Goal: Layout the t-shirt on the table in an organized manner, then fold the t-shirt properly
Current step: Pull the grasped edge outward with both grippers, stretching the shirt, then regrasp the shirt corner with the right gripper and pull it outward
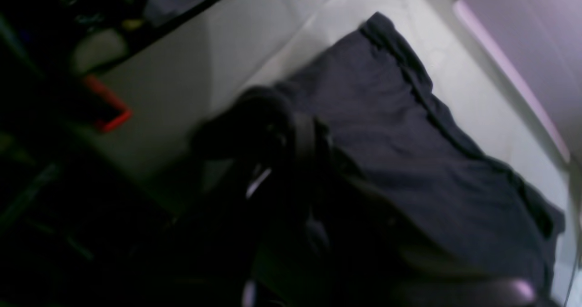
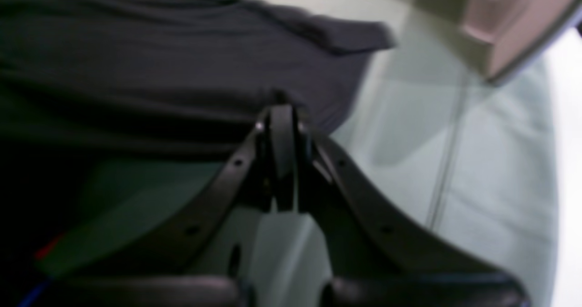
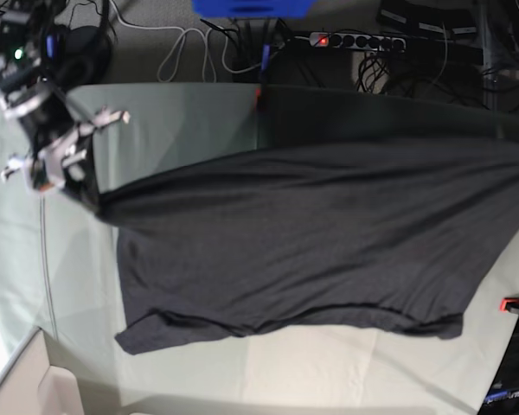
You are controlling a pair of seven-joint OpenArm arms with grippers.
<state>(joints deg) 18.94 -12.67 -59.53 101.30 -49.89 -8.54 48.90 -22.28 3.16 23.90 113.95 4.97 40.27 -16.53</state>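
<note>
Both our grippers are clamped on the t-shirt (image 3: 303,233) — right gripper (image 3: 93,201) at upper left, left gripper (image 1: 295,129) pinching too — stretching it taut over the table (image 3: 199,112) for flat layout.

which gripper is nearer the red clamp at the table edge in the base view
Left. The red clamp sits at the table's edge on the side where the left gripper grips the t-shirt. The right gripper pinches the shirt at the opposite end.

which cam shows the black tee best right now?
Base view: the black cotton t-shirt shows nearly whole, stretched across the pale grey-green table. Left wrist view shows one blurred hemmed portion; right wrist view a broad part.
</note>
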